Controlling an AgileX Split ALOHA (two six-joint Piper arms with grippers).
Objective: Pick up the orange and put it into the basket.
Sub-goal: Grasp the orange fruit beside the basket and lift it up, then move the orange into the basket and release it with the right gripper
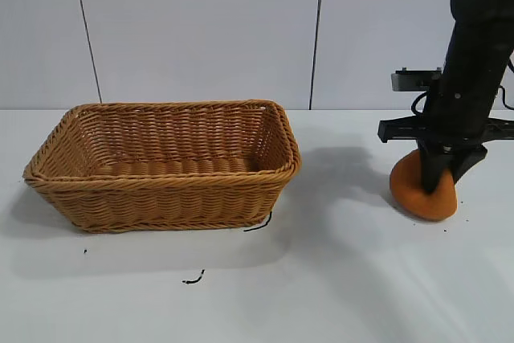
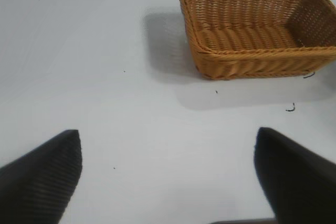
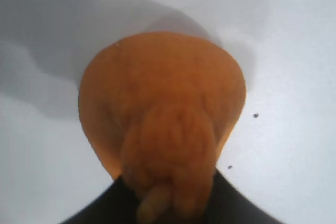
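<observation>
Grasping the orange [image 1: 423,190] on the table [image 1: 337,279], the right hand [image 1: 440,174] is at far right; the empty basket [image 1: 165,170] waits left, left hand [image 2: 168,177] spread wide

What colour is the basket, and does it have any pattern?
The basket is tan-brown woven wicker with a braided rim; the exterior view shows it best.
</observation>
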